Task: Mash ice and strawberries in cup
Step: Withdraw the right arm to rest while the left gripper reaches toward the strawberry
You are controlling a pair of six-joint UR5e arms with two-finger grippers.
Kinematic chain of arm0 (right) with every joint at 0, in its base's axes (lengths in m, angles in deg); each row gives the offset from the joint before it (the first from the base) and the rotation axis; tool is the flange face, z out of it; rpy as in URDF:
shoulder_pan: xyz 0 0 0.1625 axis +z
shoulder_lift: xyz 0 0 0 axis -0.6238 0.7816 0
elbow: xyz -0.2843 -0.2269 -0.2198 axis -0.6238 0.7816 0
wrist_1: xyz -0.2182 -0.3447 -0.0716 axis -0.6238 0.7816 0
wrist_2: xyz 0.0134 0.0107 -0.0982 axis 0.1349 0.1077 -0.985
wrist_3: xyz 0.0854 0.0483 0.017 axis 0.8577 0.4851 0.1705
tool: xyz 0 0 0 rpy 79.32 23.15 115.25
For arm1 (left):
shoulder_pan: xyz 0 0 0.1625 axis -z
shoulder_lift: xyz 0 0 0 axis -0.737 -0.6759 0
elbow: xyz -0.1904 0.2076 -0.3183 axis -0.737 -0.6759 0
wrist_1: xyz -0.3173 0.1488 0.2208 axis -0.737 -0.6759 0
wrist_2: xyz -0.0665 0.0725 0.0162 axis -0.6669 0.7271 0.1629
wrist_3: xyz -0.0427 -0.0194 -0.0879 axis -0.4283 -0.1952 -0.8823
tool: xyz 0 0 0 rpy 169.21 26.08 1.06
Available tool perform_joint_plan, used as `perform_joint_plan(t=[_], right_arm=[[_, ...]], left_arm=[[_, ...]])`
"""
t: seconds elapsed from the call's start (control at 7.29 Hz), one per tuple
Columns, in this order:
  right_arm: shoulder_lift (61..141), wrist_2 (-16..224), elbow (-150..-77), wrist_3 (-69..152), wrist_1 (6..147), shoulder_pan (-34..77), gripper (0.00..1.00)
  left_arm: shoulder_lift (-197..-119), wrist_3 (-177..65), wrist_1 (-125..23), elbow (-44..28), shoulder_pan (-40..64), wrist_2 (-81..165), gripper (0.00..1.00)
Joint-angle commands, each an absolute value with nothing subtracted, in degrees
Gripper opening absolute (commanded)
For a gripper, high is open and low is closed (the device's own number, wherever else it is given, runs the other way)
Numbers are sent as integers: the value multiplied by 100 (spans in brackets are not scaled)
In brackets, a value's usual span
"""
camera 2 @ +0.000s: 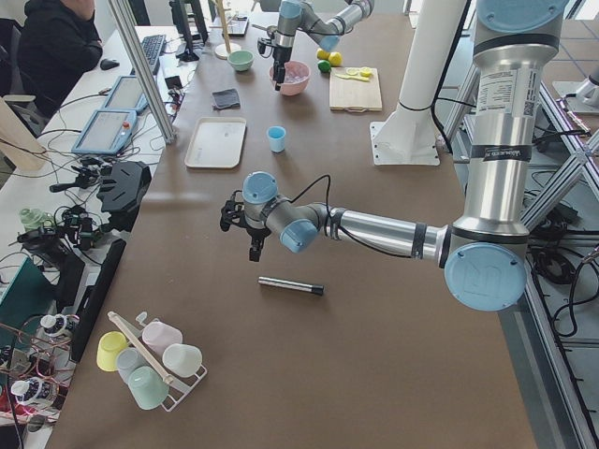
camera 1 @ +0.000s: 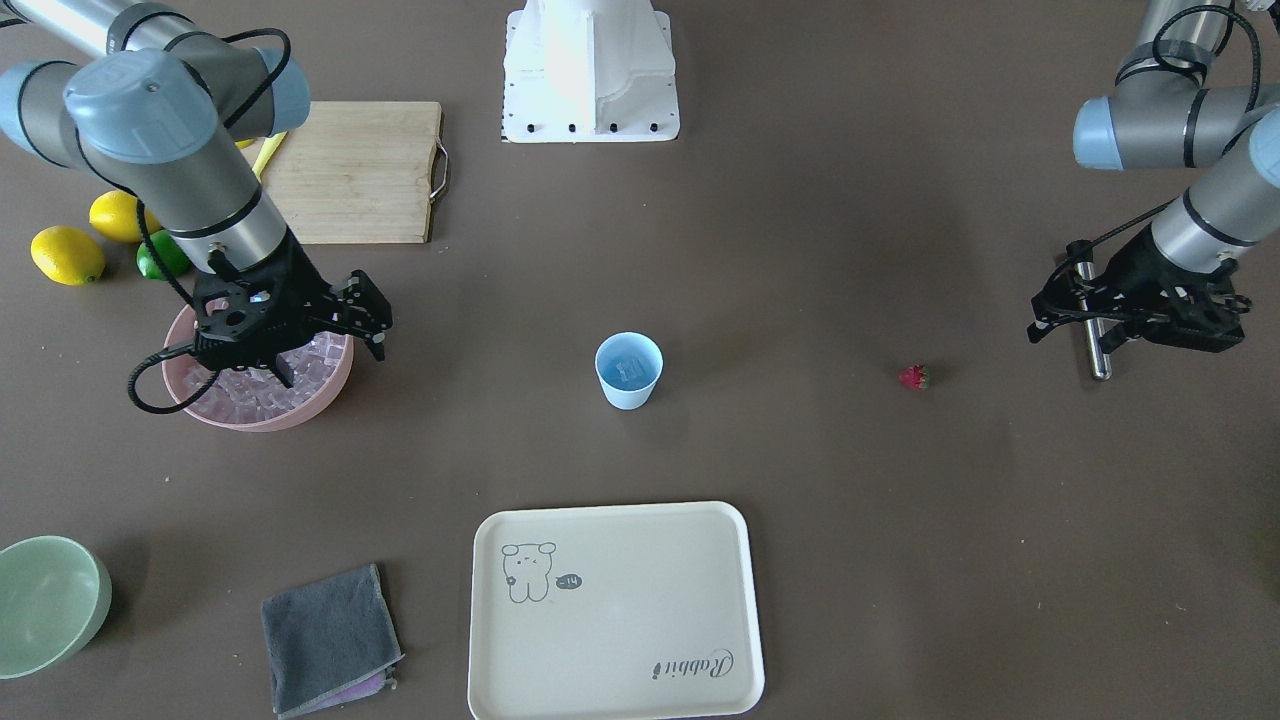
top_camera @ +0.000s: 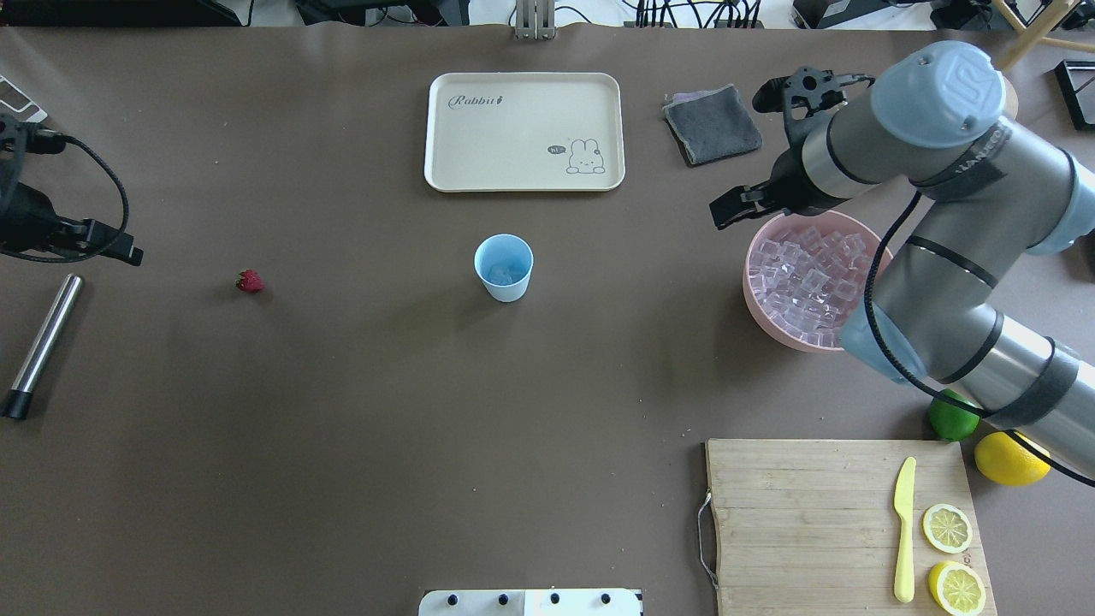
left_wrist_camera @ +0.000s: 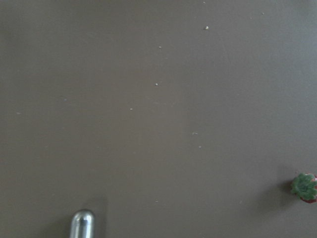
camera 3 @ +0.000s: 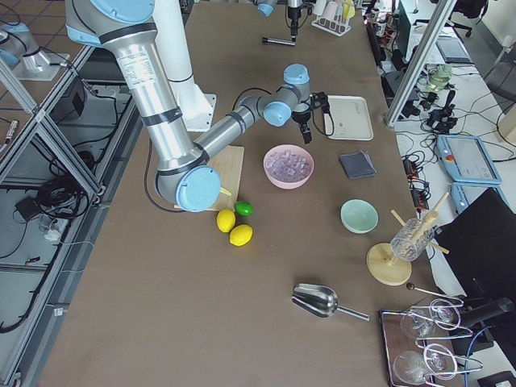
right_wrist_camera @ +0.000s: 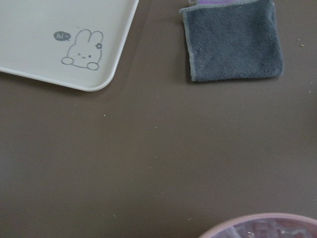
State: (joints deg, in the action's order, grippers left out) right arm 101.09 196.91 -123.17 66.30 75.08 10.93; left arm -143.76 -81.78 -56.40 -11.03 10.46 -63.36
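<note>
The light-blue cup (top_camera: 504, 267) stands upright mid-table with clear ice (camera 1: 630, 370) in its bottom. Several more ice cubes (top_camera: 804, 274) fill a pink bowl (top_camera: 774, 329). One small red strawberry (top_camera: 250, 281) lies on the table left of the cup; it also shows in the left wrist view (left_wrist_camera: 304, 187). A steel muddler rod (top_camera: 41, 342) lies flat near the left edge. My right gripper (camera 1: 332, 362) hangs open and empty over the bowl's far rim. My left gripper (camera 1: 1080, 325) hovers open and empty above the rod's upper end, apart from the strawberry.
A cream tray (top_camera: 513, 137) and a grey cloth (top_camera: 712, 124) lie beyond the cup. A cutting board (top_camera: 804, 513) with a yellow knife and lemon slices is at the near right, beside a lime (top_camera: 951, 417) and lemons. A pale green bowl (camera 1: 50, 600) sits far right.
</note>
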Motion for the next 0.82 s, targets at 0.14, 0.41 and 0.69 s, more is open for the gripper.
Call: perform_joint_plan(t=[0.14,0.41,0.69], right_arm=[[11250,20405,-12452,4765,7404,2201,99],[11805,20890,-12425,3575,7404,2879,99],[12209,20909,-12303,2697,7413,3301,99]], left_arm=[[-15035,-8801,-5653,-944,97,-5763,98],[-15711,-9119,-5636,-305,-71,-5595,97],[-15748,-9110,-5618,-206,-72,-5551,97]])
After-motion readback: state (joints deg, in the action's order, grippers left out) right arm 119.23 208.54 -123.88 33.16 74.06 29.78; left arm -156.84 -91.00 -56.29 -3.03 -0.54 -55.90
